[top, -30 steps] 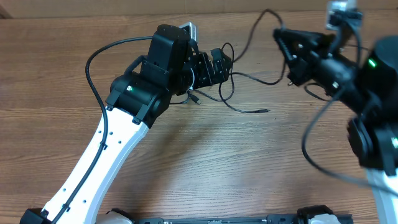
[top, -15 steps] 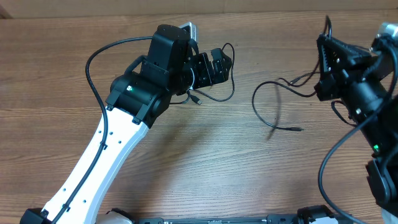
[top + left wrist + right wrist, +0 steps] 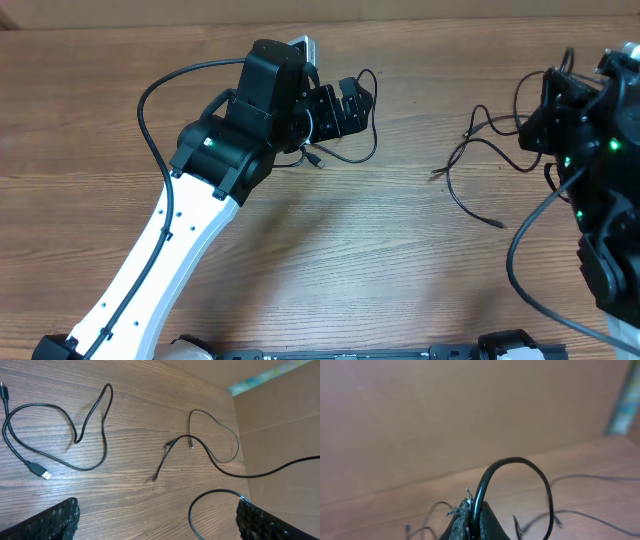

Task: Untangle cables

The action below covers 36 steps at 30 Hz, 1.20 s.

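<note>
Cables lie apart on the table [image 3: 350, 250]: a looped cable [image 3: 376, 140] just beside the left gripper [image 3: 348, 105], whose jaws stand wide apart and empty, and a second cable [image 3: 450, 178] well to that gripper's right, one strand pinched tight in the right gripper [image 3: 471, 521].

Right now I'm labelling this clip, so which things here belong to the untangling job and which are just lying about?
Part of the job:
- USB-plug cable, lying loose
- looped cable, pinched in the right gripper
- left gripper, open

Not part of it:
- thick arm wire on the left arm
- cardboard wall
- wooden table
</note>
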Tool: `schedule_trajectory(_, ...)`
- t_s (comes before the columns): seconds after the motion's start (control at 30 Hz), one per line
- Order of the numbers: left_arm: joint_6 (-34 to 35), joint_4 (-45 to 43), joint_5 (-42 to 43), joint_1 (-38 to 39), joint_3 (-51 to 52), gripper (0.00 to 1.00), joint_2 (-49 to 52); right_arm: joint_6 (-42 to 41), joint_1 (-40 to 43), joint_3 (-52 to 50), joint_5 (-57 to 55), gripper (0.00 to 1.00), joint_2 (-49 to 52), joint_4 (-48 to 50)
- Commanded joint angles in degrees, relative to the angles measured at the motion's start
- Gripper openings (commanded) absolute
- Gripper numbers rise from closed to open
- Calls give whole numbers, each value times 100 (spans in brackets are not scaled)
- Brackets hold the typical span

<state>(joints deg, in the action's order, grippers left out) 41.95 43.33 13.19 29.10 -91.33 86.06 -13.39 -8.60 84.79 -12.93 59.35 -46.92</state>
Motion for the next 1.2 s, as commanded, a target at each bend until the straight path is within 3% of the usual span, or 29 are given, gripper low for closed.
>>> schedule_trajectory(0.0,-85,-2,-55,-22,-15,100,50,37,146,109,-549,4,162,-103)
schedule_trajectory(0.8,-85,-2,-55,-22,-15,100,50,17,2728,109,-542,4,1805,-444)
schedule_trajectory(1.17,-85,-2,-55,-22,-15,100,50,17,3724,109,-479,4,2957,188)
